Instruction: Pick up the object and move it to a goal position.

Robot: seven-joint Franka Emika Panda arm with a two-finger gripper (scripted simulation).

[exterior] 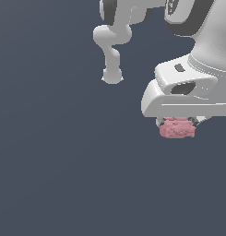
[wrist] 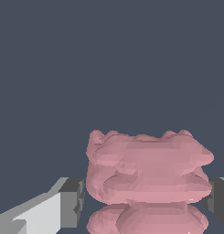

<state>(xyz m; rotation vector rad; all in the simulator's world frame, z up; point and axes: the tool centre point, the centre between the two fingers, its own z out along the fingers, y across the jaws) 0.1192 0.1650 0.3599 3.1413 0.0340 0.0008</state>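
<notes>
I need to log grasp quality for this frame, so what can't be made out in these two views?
- Exterior view: the fingertips of the gripper show below the white hand body, but contact with the pink lumpy object is unclear.
- Wrist view: the pink object's lower part and both grey fingers are cut off by the frame edge.
- No goal marker shows in either view.
- Exterior view: the arm's upper links are cut off at the top edge.

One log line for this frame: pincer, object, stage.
pincer: fingers on both sides of pink object | contact: unclear | lift: cannot tell | goal: no marker visible
</notes>
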